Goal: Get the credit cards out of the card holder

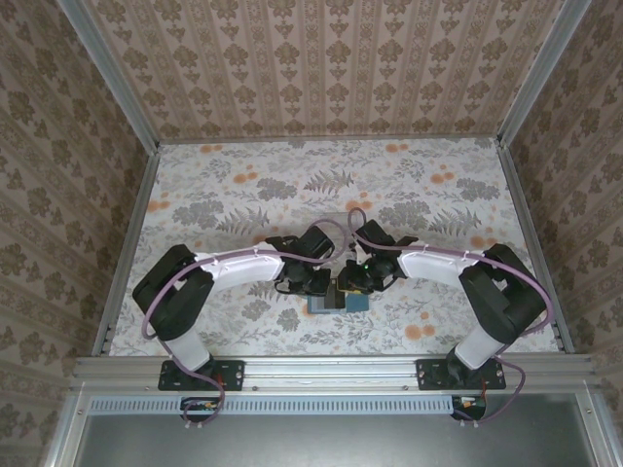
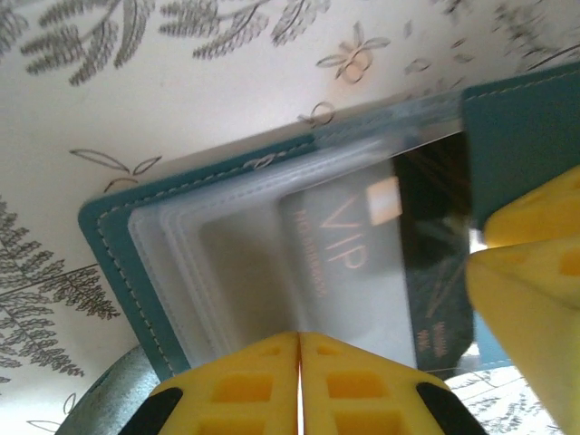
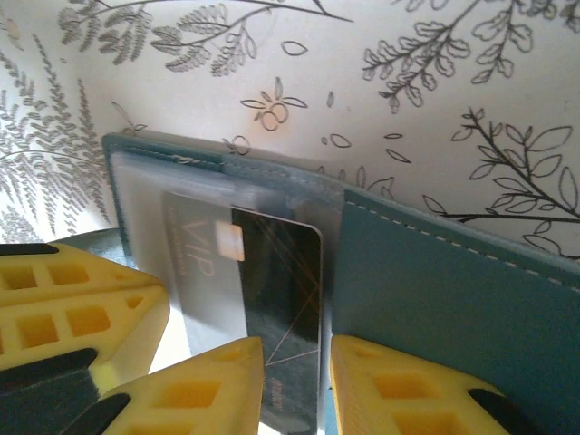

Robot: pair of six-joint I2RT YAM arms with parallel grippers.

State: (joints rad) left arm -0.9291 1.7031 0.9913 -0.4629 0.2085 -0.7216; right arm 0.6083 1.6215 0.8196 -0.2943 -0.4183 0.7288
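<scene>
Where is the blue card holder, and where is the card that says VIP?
card holder (image 3: 435, 272), right wrist view, on its plain teal flap.
VIP card (image 2: 430, 245), left wrist view, on its dark uncovered end.

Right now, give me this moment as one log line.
holder open | card partly out of sleeve | left gripper shut at holder edge | right gripper open, card end between jaws

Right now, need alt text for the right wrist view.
An open teal card holder lies on a floral tabletop, a dark VIP card sticking out of its clear sleeve. The right gripper straddles the card's near end, jaws apart.
</scene>
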